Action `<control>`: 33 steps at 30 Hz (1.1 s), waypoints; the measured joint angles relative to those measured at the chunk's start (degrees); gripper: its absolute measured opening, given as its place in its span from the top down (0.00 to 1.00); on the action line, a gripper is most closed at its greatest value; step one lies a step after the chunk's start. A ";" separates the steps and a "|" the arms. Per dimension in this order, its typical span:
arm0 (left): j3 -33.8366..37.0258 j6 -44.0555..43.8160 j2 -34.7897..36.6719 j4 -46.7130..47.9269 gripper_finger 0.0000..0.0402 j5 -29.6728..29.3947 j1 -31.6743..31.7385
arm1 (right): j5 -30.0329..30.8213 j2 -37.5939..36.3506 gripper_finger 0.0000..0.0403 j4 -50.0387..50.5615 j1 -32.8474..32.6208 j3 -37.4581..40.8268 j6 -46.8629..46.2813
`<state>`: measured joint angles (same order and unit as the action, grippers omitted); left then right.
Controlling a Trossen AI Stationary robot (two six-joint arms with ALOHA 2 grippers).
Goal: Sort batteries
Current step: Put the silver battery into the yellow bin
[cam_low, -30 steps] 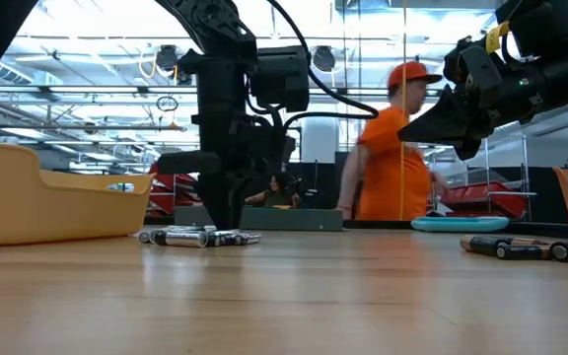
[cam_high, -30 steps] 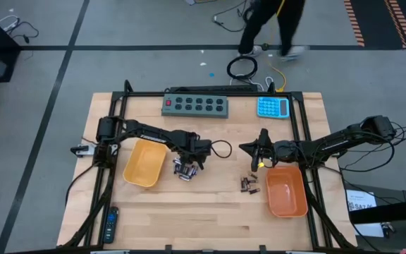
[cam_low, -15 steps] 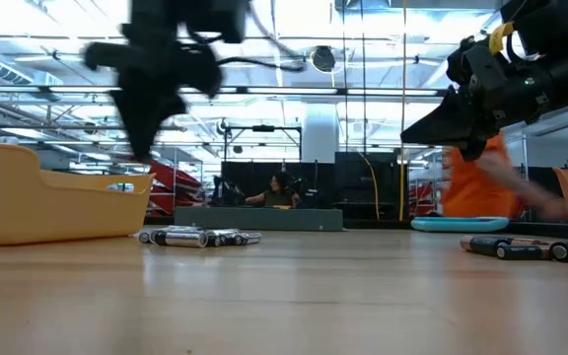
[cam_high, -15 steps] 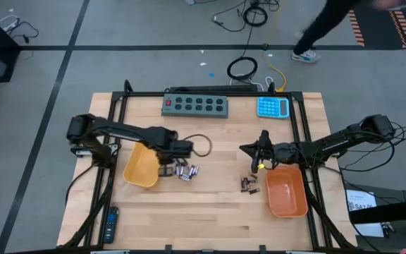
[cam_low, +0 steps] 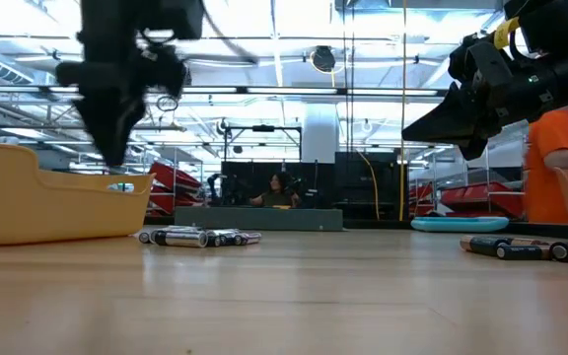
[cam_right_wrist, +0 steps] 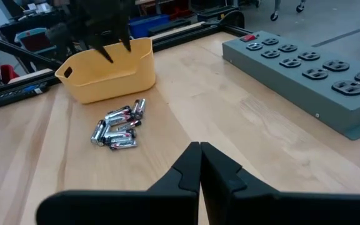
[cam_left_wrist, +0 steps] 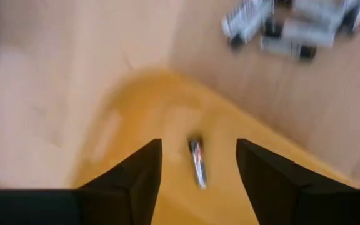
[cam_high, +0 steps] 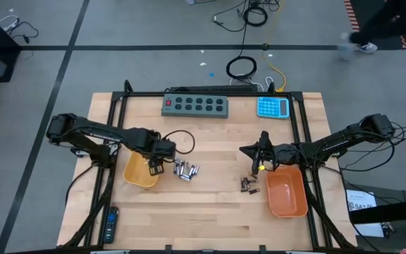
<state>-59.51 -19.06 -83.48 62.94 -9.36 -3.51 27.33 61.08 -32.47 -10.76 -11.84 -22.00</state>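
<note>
over the left tray (cam_high: 141, 171), a yellow-orange tub on the left half of the table (cam_high: 210, 212), the left gripper (cam_high: 154, 166) hangs with its fingers spread apart and nothing between them. in the left wrist view the two dark fingers (cam_left_wrist: 137, 181) frame the tray's floor, where a single silvery battery (cam_left_wrist: 197, 164) lies loose inside the tub. just right of that tray a small heap of silvery batteries (cam_high: 185, 170) lies on the bare wood, touching one another; from the low view the same heap (cam_low: 198, 237) sits beside the tray's wall. a second, smaller group of dark batteries (cam_high: 249, 185) lies on the wood near the middle, just left of the deeper orange tray (cam_high: 287, 192) on the right. the right gripper (cam_high: 261, 158) hovers above the wood near that dark group, its fingers pressed together and holding nothing. at the far edge sit a grey power strip (cam_high: 195, 105) and a blue calculator (cam_high: 273, 107). a black remote control (cam_high: 110, 224) lies at the near left corner.
</note>
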 joint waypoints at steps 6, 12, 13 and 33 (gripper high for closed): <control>-4.92 5.41 -4.05 -7.93 0.46 -2.88 -0.18 | -0.01 0.00 1.00 0.23 0.00 0.00 -0.30; -6.48 13.59 -12.84 -12.49 0.46 -1.56 0.04 | -0.02 0.15 1.00 0.91 0.00 0.00 -0.48; -7.04 14.91 -14.20 -12.81 0.46 -1.58 0.40 | -0.02 0.15 1.00 0.92 0.00 0.00 -0.48; -9.57 26.65 -23.21 -13.17 0.46 1.59 5.20 | -0.07 0.17 1.00 1.81 0.00 0.00 -1.13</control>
<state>-69.08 7.58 -106.69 49.77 -7.77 1.69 27.27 61.25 -30.65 -10.76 -11.84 -23.13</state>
